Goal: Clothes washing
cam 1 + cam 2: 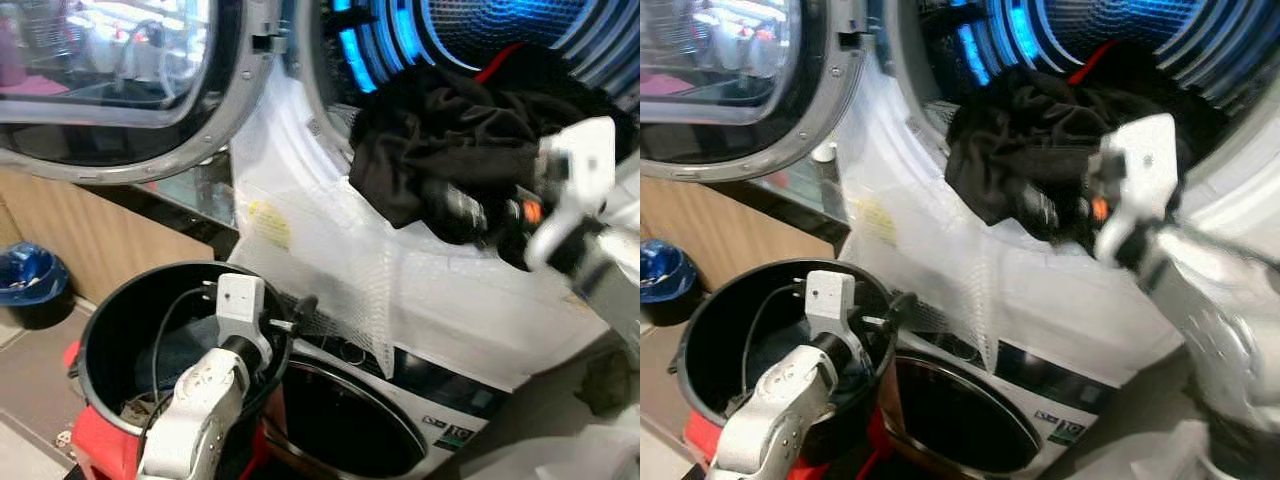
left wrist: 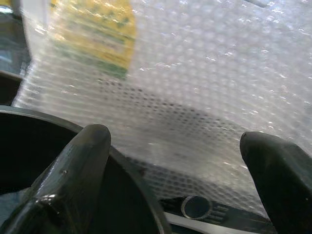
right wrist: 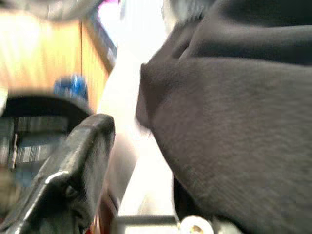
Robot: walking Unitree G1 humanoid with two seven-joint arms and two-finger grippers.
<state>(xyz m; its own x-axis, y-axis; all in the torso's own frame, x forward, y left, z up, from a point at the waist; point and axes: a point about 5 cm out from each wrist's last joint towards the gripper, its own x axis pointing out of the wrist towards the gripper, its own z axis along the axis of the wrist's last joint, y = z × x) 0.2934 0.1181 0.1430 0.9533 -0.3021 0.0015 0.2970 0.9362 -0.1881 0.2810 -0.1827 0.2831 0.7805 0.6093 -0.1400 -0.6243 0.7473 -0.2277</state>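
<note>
While the black garment (image 1: pixel 440 140) is draping over the drum opening's (image 1: pixel 500 40) lip, the right gripper (image 1: pixel 470 215) is open against it; the left gripper (image 2: pixel 175 161), fingers apart, is hovering at the black basket's (image 1: pixel 110 320) rim.

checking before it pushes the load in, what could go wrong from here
The black garment hangs over the drum opening's lip, only partly inside, so it could slide out onto the bubble wrap. The right gripper is buried in its folds and may snag when withdrawn. The left gripper, open, sits at the black basket's rim and could tip it.
</note>
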